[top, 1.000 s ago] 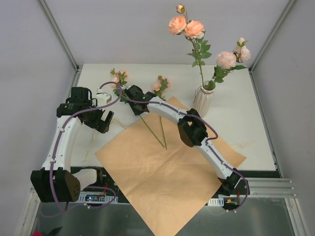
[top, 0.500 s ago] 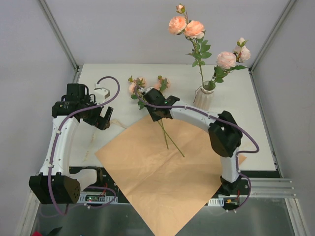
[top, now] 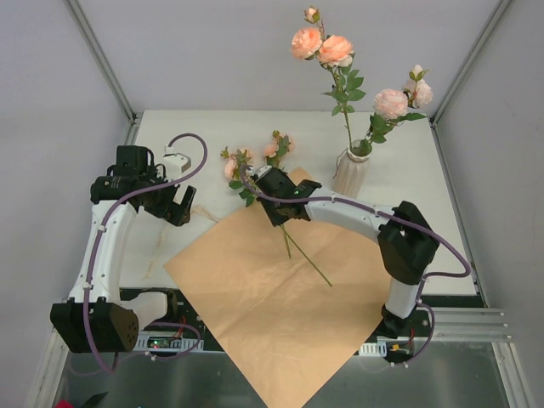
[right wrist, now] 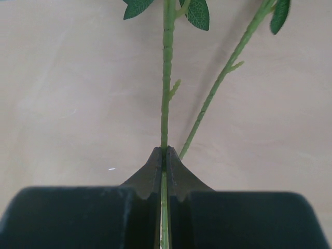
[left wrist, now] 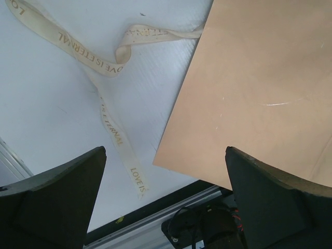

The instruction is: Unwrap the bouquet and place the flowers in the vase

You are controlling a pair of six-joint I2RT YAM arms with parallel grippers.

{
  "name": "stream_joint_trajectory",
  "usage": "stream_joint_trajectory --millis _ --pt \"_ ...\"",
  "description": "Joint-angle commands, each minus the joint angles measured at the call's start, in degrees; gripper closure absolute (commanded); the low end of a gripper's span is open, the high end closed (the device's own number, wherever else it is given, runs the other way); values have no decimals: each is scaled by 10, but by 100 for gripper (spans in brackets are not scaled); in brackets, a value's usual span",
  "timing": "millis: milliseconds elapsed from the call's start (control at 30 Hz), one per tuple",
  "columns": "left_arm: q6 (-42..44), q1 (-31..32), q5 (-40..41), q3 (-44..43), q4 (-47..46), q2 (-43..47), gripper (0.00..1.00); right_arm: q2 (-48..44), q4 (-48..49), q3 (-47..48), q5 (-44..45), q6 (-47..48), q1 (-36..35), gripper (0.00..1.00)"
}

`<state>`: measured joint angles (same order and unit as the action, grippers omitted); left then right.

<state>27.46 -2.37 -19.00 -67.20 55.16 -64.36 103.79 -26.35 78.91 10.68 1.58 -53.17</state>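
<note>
1. Right gripper point(right wrist: 165, 153) is pinched shut on one rose stem point(right wrist: 166, 78) above the paper's point(top: 280, 306) far corner, bloom point(top: 231, 166) past the paper's far edge.
2. Second stem point(right wrist: 224, 72) runs close beside it over the paper.
3. Left gripper point(left wrist: 163, 155) has jaws wide, holding nothing, over the table left of the paper.
4. Ribbon point(left wrist: 111, 67) lies loose on the table point(top: 425, 195), just left of the paper.
5. Vase point(top: 350, 172) stands upright just beyond the paper's far corner, with flowers point(top: 336, 49) in it.
</note>
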Motion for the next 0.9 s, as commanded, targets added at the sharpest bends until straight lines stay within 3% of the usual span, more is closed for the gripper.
stream_joint_trajectory --millis 0,133,233,267,367,500,667,867 --pt "-1 -5 -7 11 -1 15 1 26 -9 -3 -64 0 -22 99" --pt "1 -6 -1 12 -2 15 1 71 -26 26 -85 2 -33 99" --pt "2 -5 -1 11 -2 15 1 95 -29 43 -88 3 -32 82" --pt "5 -5 0 10 -3 15 1 102 -29 48 -90 3 -27 66" --pt "7 -5 3 11 -2 15 1 109 -30 66 -86 10 -25 52" --pt "8 -6 5 11 -3 16 1 122 -30 105 -80 21 -22 51" --pt "11 -5 8 10 -3 14 1 161 -36 147 -83 32 -15 58" --pt "18 -6 10 14 -3 16 1 190 -42 163 -86 34 -14 58"
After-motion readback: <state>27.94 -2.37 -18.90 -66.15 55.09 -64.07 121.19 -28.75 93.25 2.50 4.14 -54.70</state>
